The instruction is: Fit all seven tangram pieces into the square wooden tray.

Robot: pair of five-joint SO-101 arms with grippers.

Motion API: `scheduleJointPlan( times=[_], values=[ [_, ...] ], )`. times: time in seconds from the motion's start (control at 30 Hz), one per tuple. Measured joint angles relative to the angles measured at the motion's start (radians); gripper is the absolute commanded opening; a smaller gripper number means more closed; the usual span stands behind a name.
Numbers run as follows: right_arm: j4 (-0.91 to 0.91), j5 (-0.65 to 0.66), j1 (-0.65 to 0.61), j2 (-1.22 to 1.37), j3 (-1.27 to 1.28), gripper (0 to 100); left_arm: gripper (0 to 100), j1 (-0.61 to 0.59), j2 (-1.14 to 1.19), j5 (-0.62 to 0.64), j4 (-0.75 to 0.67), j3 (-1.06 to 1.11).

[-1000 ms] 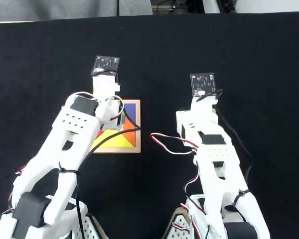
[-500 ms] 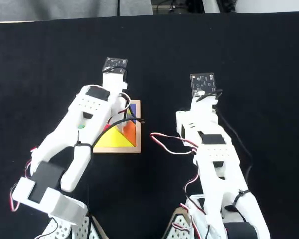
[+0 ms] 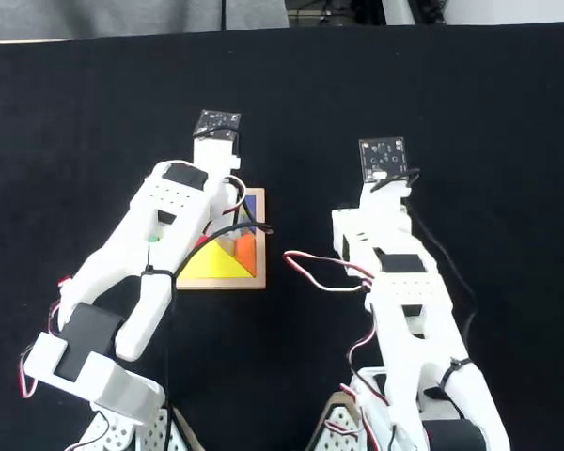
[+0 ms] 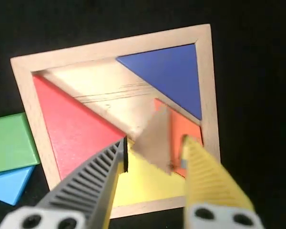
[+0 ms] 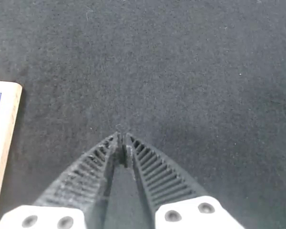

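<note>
On the left, outside the square wooden tray, a green square and a light blue triangle lie on the black cloth. They sit side by side, just beside the tray wall that runs along the red triangle. The red triangle lies flat in the tray, with a yellow triangle next to it, an orange piece beyond that, and a dark blue triangle in a corner. Between the red and dark blue pieces a stretch of bare tray floor shows.

The left arm reaches over the tray. The left claw hangs above the tray's middle and has let go of a pale wood-coloured triangle between its grey and yellow fingers. This triangle is tilted and sits over the spot where the red, yellow and orange pieces meet.

Further right, the right arm stands well apart from the tray. The right claw is clenched with its tips pressed together on nothing. It hangs over bare cloth, with one tray wall off to its side
</note>
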Motion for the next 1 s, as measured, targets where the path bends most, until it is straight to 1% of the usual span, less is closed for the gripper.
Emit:
scheduleJointPlan(
  times=[0.27, 0.4, 0.47, 0.53, 0.67, 0.73, 1.0],
  values=[
    [0.0, 0.0, 0.0, 0.0, 0.0, 1.1, 26, -0.012, 0.0, -0.008, -0.005, -0.005],
    [0.0, 0.0, 0.0, 0.0, 0.0, 1.1, 26, -0.1, 0.006, -0.009, -0.018, -0.072],
    [0.0, 0.0, 0.0, 0.0, 0.0, 1.1, 26, -0.152, 0.031, -0.011, -0.046, -0.091],
    [0.0, 0.0, 0.0, 0.0, 0.0, 1.1, 26, -0.178, 0.072, -0.009, -0.063, -0.1],
    [0.0, 0.0, 0.0, 0.0, 0.0, 1.1, 26, -0.18, 0.153, -0.017, -0.077, -0.101],
    [0.0, 0.0, 0.0, 0.0, 0.0, 1.1, 26, -0.18, 0.18, -0.048, -0.077, -0.106],
    [0.0, 0.0, 0.0, 0.0, 0.0, 1.1, 26, -0.152, 0.19, -0.12, -0.077, -0.107]
  ],
)
